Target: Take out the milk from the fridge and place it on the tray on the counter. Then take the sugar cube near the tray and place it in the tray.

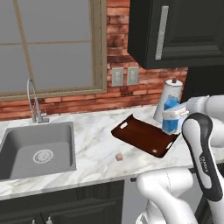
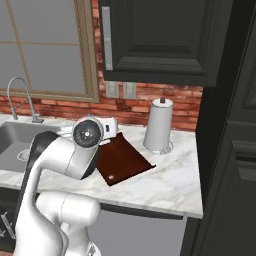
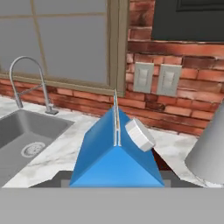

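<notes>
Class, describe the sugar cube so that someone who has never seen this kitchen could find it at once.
Start at the white marble counter under the window, between the grey sink and the dark reddish-brown tray. Just off the tray's near left corner lies the sugar cube, alone on bare marble. It is tiny, pale tan, by far the smallest thing there.

Bench [image 1: 92, 148]: polished white marble with grey veins. Tray [image 1: 146, 136]: smooth, glossy reddish-brown surface with a wood-like look. Milk [image 3: 114, 159]: smooth matt blue carton with a white plastic-looking cap. Sink [image 1: 37, 151]: matt grey basin with a shiny metal tap [image 1: 34, 101]. Wall [image 3: 175, 109]: rough red brick. Cabinets [image 2: 160, 40]: dark, satin-finished panels. Sugar cube [image 1: 118, 156]: pale tan, matt.
</notes>
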{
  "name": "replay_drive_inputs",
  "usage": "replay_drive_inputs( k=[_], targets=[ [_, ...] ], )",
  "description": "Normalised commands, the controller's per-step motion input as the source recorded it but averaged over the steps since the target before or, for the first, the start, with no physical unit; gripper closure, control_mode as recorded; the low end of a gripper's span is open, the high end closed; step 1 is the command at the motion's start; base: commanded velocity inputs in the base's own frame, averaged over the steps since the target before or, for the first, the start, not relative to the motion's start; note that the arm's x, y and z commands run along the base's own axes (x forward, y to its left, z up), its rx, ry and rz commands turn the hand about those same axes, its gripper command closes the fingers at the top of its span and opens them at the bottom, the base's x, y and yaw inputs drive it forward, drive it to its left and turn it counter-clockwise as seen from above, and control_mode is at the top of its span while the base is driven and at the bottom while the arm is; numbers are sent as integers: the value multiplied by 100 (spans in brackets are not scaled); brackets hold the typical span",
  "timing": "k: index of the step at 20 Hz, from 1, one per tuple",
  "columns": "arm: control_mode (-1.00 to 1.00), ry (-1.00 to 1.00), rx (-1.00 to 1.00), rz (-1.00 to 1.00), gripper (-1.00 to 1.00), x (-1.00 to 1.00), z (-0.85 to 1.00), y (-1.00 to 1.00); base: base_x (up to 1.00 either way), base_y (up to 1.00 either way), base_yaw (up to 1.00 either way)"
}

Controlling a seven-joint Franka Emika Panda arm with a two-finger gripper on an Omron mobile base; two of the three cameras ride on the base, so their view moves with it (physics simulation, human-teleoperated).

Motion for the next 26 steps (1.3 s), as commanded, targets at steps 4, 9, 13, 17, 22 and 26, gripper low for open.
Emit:
replay_drive_inputs(
  k=[4, 9, 13, 17, 22, 26],
  targets=[
    [-100, 1, 4, 34, 100, 62, -41, -13, 0, 0, 0],
    [-100, 1, 1, 28, 100, 67, -38, -2, 0, 0, 0],
    [-100, 11, 0, 15, 100, 78, -32, 0, 0, 0, 0],
    [-100, 7, 0, 14, 100, 54, -27, 0, 0, 0, 0],
    [-100, -1, 0, 11, 100, 29, -23, -2, 0, 0, 0],
    [-100, -4, 1, 8, 100, 17, -18, -5, 0, 0, 0]
  ],
)
